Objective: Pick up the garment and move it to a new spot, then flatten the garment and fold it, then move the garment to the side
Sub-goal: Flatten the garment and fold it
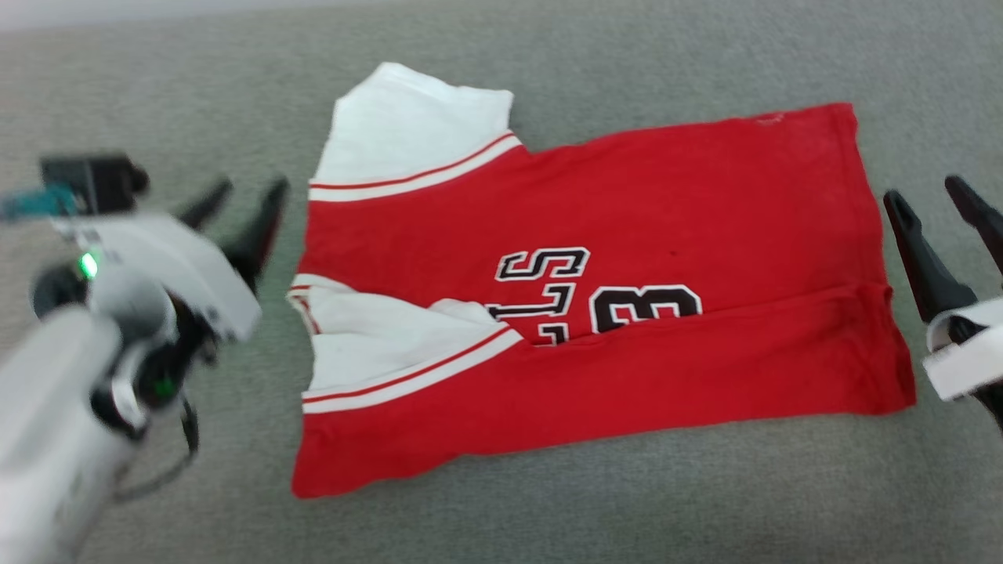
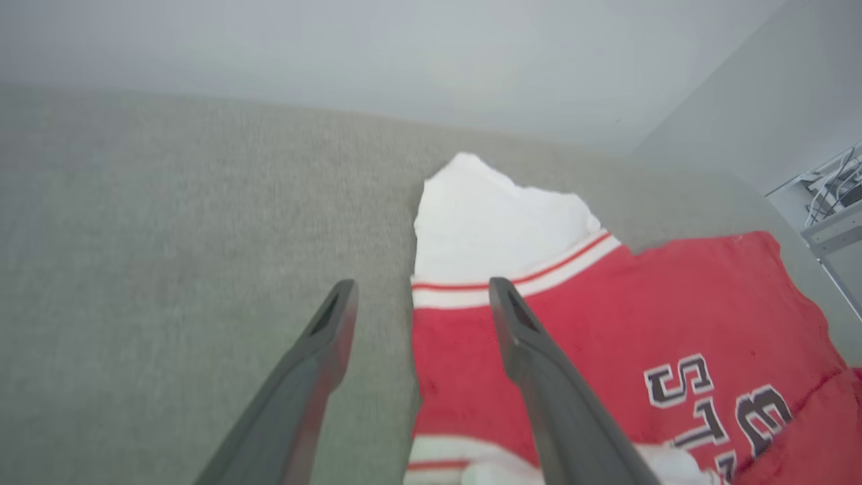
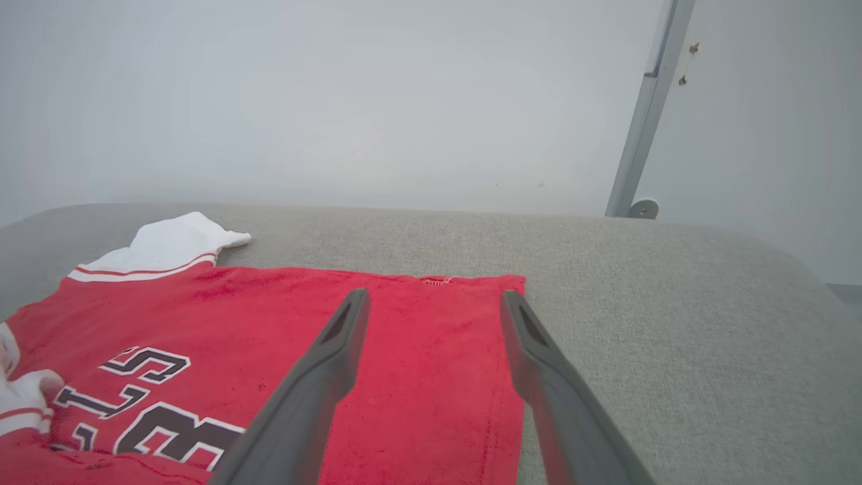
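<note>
The garment [image 1: 627, 329], a red jersey with white sleeves, striped trim and black-and-white lettering, lies spread on the grey cushion, its near long edge folded over the numbers. My left gripper [image 1: 243, 192] hovers open just off its sleeve end, holding nothing. In the left wrist view the gripper [image 2: 421, 296] straddles the garment's [image 2: 606, 323] edge below the white sleeve. My right gripper [image 1: 932, 200] stands open beside the hem end. In the right wrist view its gripper [image 3: 434, 303] points over the garment's [image 3: 269, 337] far hem corner.
The grey fabric cushion [image 1: 548, 517] extends all around the jersey. A pale wall rises behind it, with a metal post [image 3: 640, 135] at the right and a rack with cables [image 2: 835, 202] beyond the cushion's end.
</note>
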Robot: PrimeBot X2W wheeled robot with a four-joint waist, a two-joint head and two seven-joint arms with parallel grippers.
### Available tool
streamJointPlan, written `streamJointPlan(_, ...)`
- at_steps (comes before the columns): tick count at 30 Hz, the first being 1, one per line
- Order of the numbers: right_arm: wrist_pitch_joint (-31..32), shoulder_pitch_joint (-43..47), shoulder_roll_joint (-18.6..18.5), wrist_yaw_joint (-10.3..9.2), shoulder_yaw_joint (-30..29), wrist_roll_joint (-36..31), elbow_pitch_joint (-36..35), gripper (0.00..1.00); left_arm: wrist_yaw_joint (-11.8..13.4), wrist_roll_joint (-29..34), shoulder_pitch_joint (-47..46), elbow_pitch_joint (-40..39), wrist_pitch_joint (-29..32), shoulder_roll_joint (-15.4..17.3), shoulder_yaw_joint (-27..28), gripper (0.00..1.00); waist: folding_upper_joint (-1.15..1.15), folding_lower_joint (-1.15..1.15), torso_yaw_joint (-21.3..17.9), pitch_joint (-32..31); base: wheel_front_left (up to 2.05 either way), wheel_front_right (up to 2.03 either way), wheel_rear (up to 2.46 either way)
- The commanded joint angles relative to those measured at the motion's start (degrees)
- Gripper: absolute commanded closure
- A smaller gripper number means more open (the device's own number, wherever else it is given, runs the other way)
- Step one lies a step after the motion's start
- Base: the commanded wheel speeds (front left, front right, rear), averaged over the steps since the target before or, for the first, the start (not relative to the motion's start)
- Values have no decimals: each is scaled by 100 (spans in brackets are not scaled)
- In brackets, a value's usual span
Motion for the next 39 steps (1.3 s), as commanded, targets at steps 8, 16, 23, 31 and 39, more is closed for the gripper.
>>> streamJointPlan(8, -922, -337, 619, -9, -58, -508, 295, 0, -463, 577, -1669, 1484, 293, -357, -226, 0, 0, 0, -780, 540, 0, 0, 0)
streamJointPlan(16, -1113, -169, 872, -9, -137, -600, 228, 0, -901, 604, -2686, 2771, 1747, -512, -678, 0, 0, 0, -1121, 539, 0, 0, 0)
streamJointPlan(23, -1180, -162, 974, -9, -173, -575, 145, 0, -964, 612, -3138, 3540, 2947, -545, -991, 0, 0, 0, -1318, 631, 0, 0, 0)
streamJointPlan(31, -1173, -302, 931, -9, -181, -567, 104, 0, -1228, 293, -3257, 3992, 3351, -877, -949, 100, 0, 0, -1300, 712, 0, 0, 0)
streamJointPlan(39, -180, -1443, 445, -9, 208, -418, 362, 0, -1392, 316, -3548, 4068, 3193, -1074, -951, 100, 0, 0, -1005, 851, 0, 0, 0)
